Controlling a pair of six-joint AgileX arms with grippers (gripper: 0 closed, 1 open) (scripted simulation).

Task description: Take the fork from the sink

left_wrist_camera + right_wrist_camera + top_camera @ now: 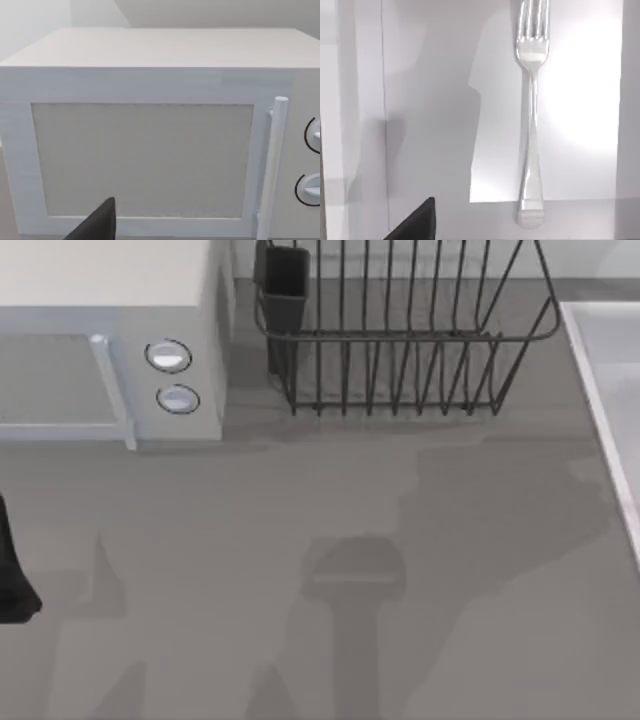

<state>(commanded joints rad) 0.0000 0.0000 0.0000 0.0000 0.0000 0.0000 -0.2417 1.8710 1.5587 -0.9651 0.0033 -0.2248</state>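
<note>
Looking down from the right wrist camera, the fork [530, 120] lay flat on the pale floor of the sink [435, 100], tines pointing away from its handle end, which rested close to an inner wall of the basin. Nothing was touching it. One dark fingertip of the right gripper [417, 222] showed at the frame's edge, well apart from the fork; I could not tell how far the jaws stood open, though they evidently held nothing.

In the top view the sink's rim [600, 390] ran along the right edge of the table, to the right of the dish rack [400, 340], with the microwave [110, 360] at far left. A dark part of the left arm [12, 580] sat at the left edge, apparently parked. The left wrist camera faced the microwave door [142, 160] closely, with one fingertip of the left gripper [97, 225] in frame; its opening could not be read either.

Risk, as a judgement: the fork was thin, shiny and flush with the basin floor, so fingers closing slightly off the handle line could skid it sideways or pinch only air. Descending too far would drive the fingertips into the sink floor; approaching near the wall could clip the rim.

The right wrist view gave the fork's lie; the top view gave the layout of sink, rack and microwave.
</note>
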